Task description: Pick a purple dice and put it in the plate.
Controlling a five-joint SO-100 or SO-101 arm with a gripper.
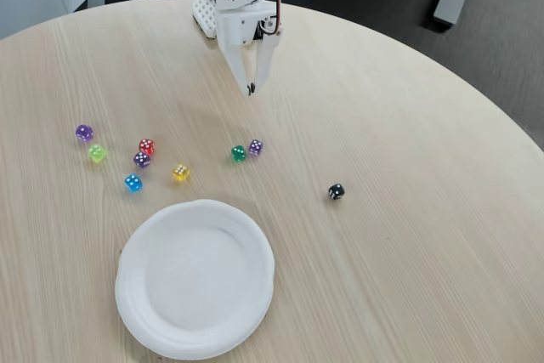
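Note:
Three purple dice lie on the round wooden table: one near the middle beside a green dice, one in the left cluster, and one at the far left. The white plate sits near the front, with nothing in it. My white gripper hangs at the back of the table, pointing down, with its fingers together and nothing between them. It is well behind the middle purple dice and apart from every dice.
Other dice lie scattered: a red one, a lime one, a blue one, a yellow one and a black one to the right. The table edge curves along the back and right.

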